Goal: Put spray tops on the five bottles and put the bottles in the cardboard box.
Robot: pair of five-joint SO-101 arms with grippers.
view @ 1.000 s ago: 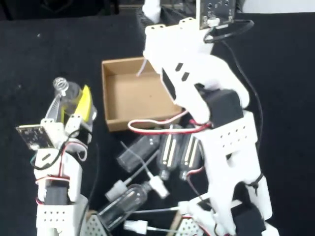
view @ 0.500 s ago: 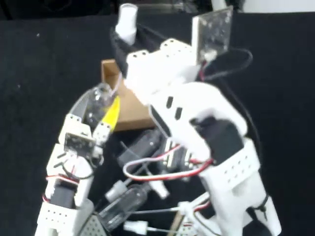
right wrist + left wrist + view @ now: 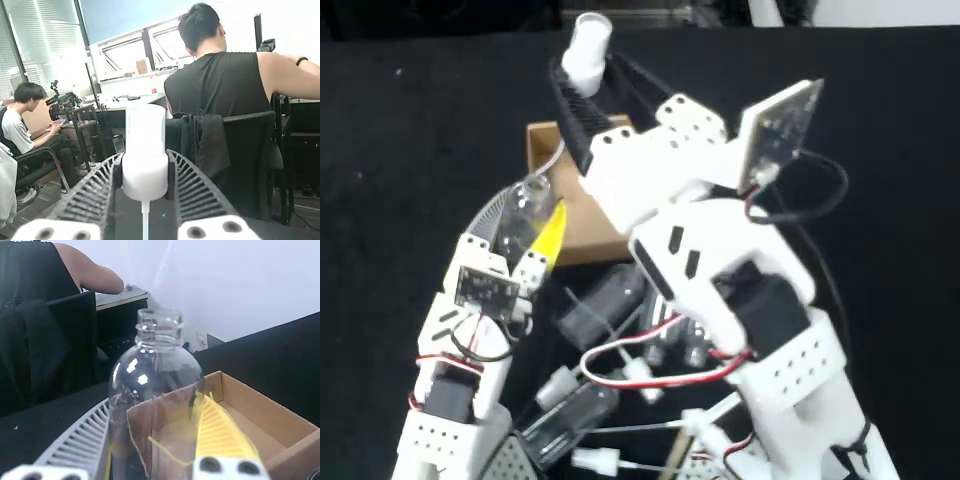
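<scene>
Down at the near left, the left arm (image 3: pixel 450 400) leans up and inward over the black table (image 3: pixel 400 120). Its left gripper (image 3: pixel 525 218) is clamped around a clear bottle (image 3: pixel 528 205), with a grey ribbed finger (image 3: pixel 488 215) on one side and a yellow finger (image 3: pixel 550 232) on the other. From that arm's own camera the bottle (image 3: pixel 155 390) stands with its open threaded neck up and no top on it. Its wall is plain and see-through, and its base is cut off at the picture's edge. The cardboard box (image 3: pixel 250 410) lies open just behind it. From above, the bottle sits right by the box's (image 3: pixel 542 150) near left corner, though I can't tell whether the two touch. In front of the box, near the middle, several loose bottles (image 3: pixel 605 300) lie on their sides, with one clear one (image 3: pixel 570 415) closer to the arms' bases. A few loose spray tops (image 3: pixel 557 385) with thin tubes are scattered among them. The wires and the arm above hide enough that I can't count them. The right arm (image 3: pixel 740 300) stretches over most of the box but leaves the left part of its floor in view. Its right gripper (image 3: pixel 588 55) is raised beyond the box's far side, black ribbed fingers (image 3: pixel 570 110) pinched on a white spray top (image 3: pixel 588 40). In the right wrist view the spray top (image 3: pixel 145 155) stands nozzle end up between the fingers (image 3: pixel 90 195), and its dip tube (image 3: pixel 145 222) hangs down out of frame.
</scene>
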